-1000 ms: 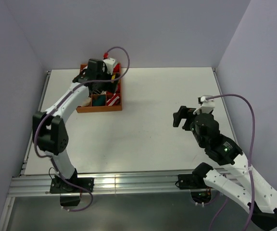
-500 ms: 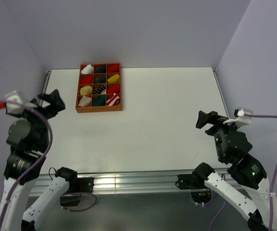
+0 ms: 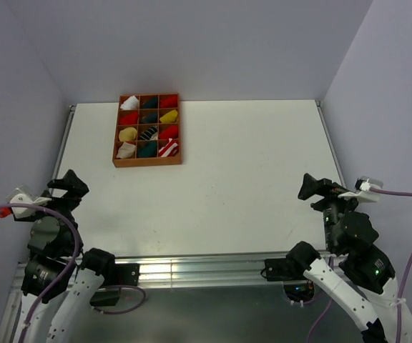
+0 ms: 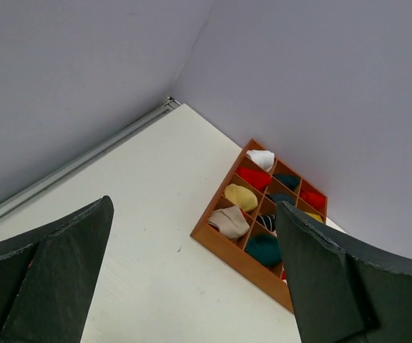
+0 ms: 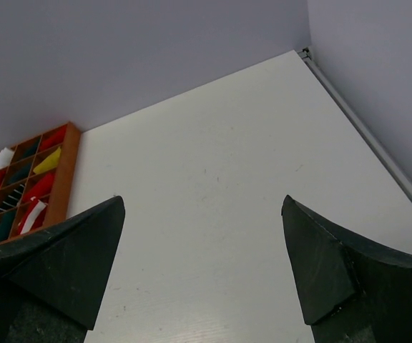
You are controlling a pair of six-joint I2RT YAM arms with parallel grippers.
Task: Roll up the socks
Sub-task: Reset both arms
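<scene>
Socks (image 3: 147, 143) are all sitting in the wooden tray (image 3: 146, 163), which is at the far-left part of the table (image 3: 263, 157). The three Christmas ones fill the tray row nearest the arms. That's the beige sock (image 3: 126, 150) in the left slot, the dark green sock (image 3: 147, 149) in the middle, and the red-and-white striped sock (image 3: 167, 148) on the right. Each one is bunched up inside its own compartment. The faces and figures on them are too small to make out from here.

The other slots hold plain bundles (image 3: 168, 116) in white, red, yellow and dark colours, plus one black-and-white striped one in the middle column.

The left claw (image 4: 192, 207) sits by the near-left corner of the table with its jaws spread wide and nothing between them. Its wrist camera looks across bare table toward the tray. The right claw (image 5: 203, 201) is over by the near-right edge, also wide open and empty, with the tray off at the left edge of its wrist view. Both claws are well apart from the tray, and neither is touching any sock.
</scene>
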